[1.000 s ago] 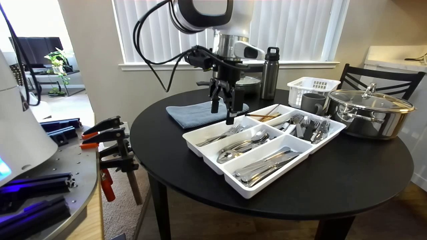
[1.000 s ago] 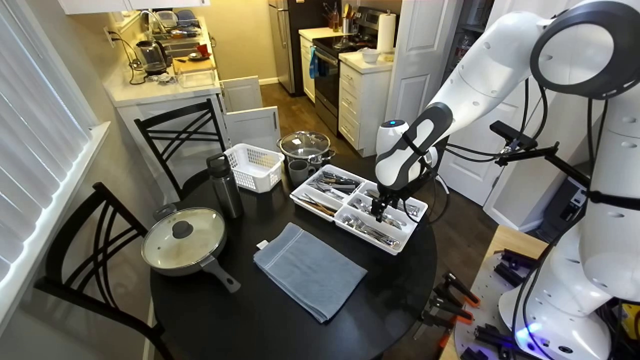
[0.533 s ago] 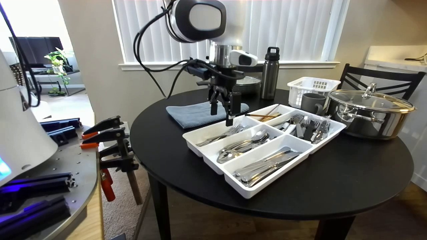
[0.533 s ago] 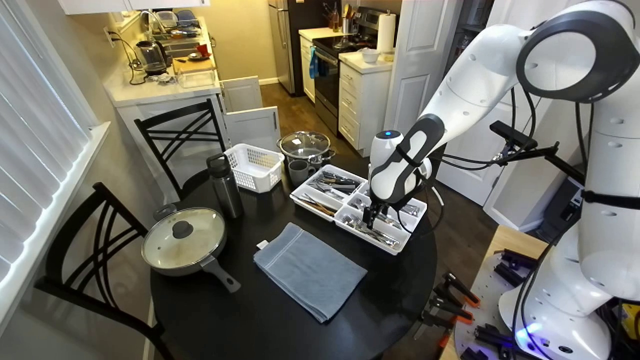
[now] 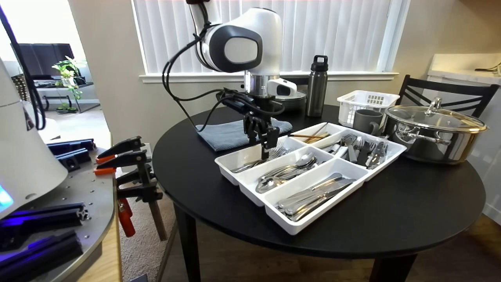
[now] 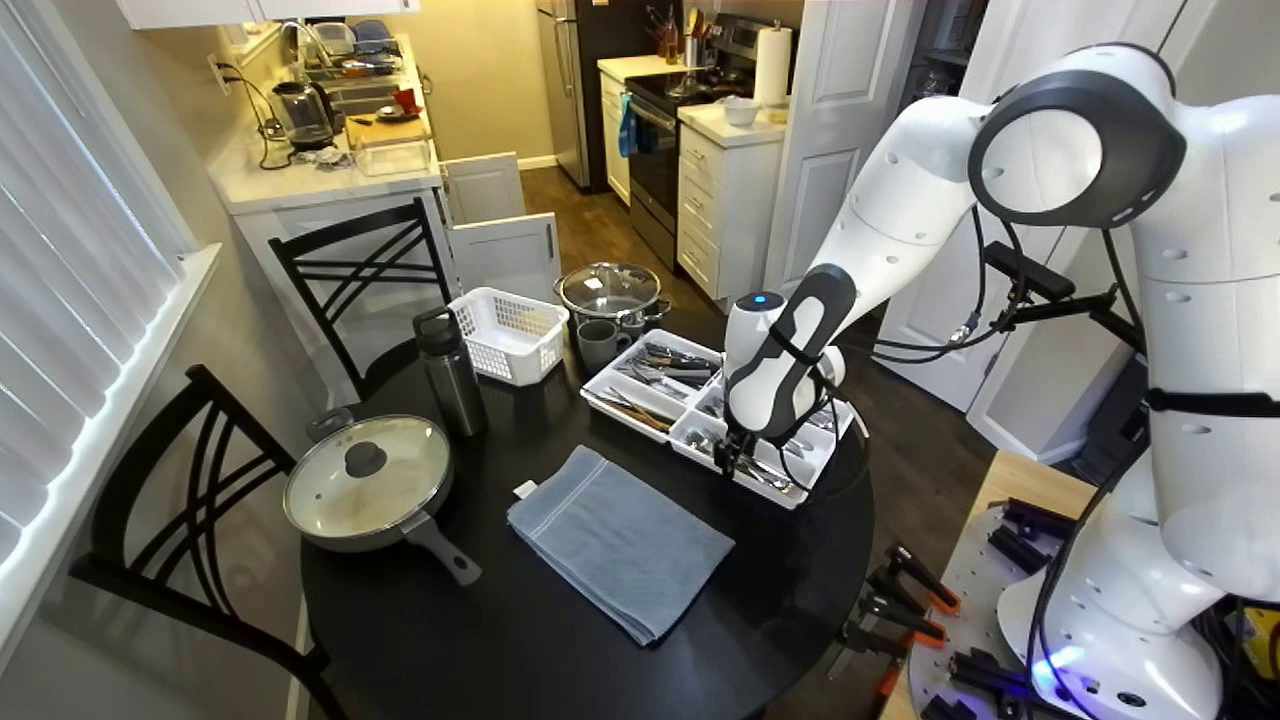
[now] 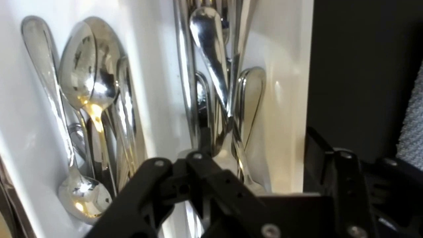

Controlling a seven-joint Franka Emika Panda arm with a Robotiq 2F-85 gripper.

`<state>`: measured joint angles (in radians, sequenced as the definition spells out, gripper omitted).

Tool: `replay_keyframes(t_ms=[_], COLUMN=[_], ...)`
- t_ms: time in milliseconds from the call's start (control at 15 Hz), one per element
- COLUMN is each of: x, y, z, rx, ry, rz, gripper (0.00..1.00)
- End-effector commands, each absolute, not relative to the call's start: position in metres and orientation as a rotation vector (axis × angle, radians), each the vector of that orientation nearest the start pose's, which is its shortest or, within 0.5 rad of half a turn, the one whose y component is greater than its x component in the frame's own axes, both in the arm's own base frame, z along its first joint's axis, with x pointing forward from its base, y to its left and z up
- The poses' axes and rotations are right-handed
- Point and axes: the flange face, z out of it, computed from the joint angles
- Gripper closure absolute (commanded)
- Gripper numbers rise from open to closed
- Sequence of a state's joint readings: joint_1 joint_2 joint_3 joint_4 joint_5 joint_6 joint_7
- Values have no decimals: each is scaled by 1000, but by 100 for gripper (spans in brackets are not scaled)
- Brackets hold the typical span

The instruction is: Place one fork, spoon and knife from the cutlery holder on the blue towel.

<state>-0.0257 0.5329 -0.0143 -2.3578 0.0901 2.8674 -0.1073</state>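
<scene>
Left of the fingers in the wrist view lie knives, then spoons, each kind in its own compartment of the tray. The gripper stands spread, one finger over the forks, the other just past the tray's outer wall; whether it touches a fork I cannot tell. Right of the fingers, the towel lies on the table, apart from the tray.

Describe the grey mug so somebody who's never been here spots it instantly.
On the round black table, find the big steel pot with a glass lid. The mug stands right beside it, close to the white slotted basket and the cutlery holder. Unlike those three neighbours, it's small, dark grey and loop-handled.
</scene>
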Motion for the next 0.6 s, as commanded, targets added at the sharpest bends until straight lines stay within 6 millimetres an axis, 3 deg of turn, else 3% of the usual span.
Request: replay_keyframes(t_ms=[0, 67, 133, 267, 533], x=[499, 500, 501, 505, 509], y=[-34, -33, -32, -24, -17], z=[99, 98, 99, 100, 106], rx=[-3120, -3114, -3082, -3010, -2884], ry=[46, 42, 20, -21, -107], rz=[9, 6, 15, 37, 63], gripper=[55, 57, 52, 29, 5])
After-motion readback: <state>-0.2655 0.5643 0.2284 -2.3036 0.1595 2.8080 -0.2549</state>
